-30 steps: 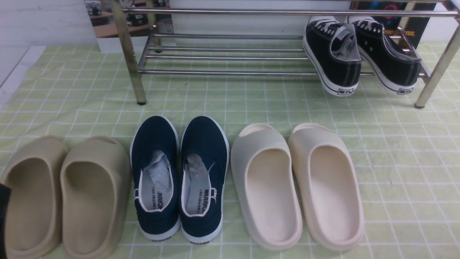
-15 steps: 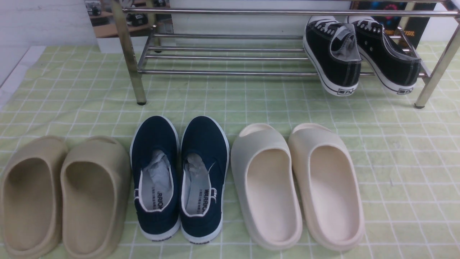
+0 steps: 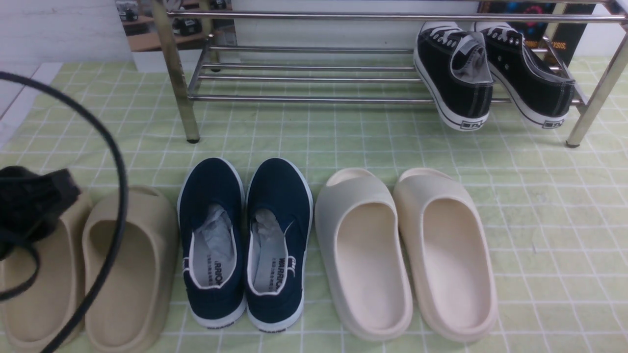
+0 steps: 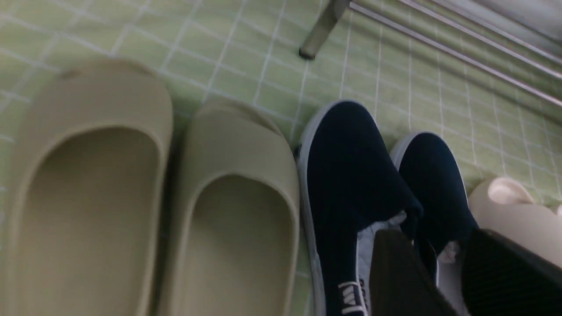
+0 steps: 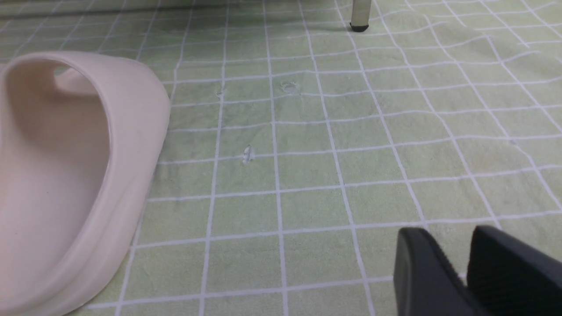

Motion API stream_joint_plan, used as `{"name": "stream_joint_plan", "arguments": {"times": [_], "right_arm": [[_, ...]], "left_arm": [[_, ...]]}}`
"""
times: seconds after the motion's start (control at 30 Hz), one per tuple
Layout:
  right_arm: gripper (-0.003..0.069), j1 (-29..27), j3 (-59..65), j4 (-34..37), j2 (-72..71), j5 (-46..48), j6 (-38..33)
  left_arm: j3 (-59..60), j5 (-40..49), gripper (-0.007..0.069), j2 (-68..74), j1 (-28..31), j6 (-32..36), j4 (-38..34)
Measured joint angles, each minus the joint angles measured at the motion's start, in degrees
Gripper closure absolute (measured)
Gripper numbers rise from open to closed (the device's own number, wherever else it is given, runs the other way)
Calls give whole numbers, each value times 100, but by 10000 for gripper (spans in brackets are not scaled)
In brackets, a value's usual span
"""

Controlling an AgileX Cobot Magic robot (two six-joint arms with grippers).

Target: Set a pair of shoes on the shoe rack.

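navy canvas slip-ons are being left unheld on checked cloth; both grippers' fingertips are being kept apart.

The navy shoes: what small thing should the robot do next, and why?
Probably ease the left hand over the left navy shoe and lower it: the fingers look apart with nothing between them, and both navy shoes stand on the floor, not on the rack.

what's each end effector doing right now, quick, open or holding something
Left end effector: open, nothing gripped.
Right end effector: open, nothing between its fingertips but a view of the floor covering.
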Motion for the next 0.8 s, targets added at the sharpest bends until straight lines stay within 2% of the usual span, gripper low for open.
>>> {"name": "stream_joint_plan", "arguments": {"times": [0.07,0.1,0.17,0.2,0.23,0.33,0.57,0.63,0.7,0.8], "right_arm": [[453,0,0,0,0,0,0],[452,0,0,0,0,0,0],[447,0,0,0,0,0,0],[446,0,0,0,0,0,0],[443,0,0,0,0,0,0],[440,0,0,0,0,0,0],[432,0,0,0,0,0,0],[426,0,0,0,0,0,0],[422,0,0,0,0,0,0],[422,0,0,0,0,0,0]], "left_arm": [[-261,305,386,508,0,294,-565],[-294,403,386,566,0,386,-630],[-739,1141,386,1364,0,1047,-1389],[-799,1193,386,1487,0,1094,-1478],[-1015,1552,386,2022,-23,1457,-1697],[-1161,1671,386,2598,-134,1536,-1574],[-1292,1112,362,3896,-939,916,-585],[-1318,782,362,4249,-1134,353,-124],[-1318,545,387,4509,-1145,-201,255],[-1353,526,436,4686,-1145,-580,509]]}}
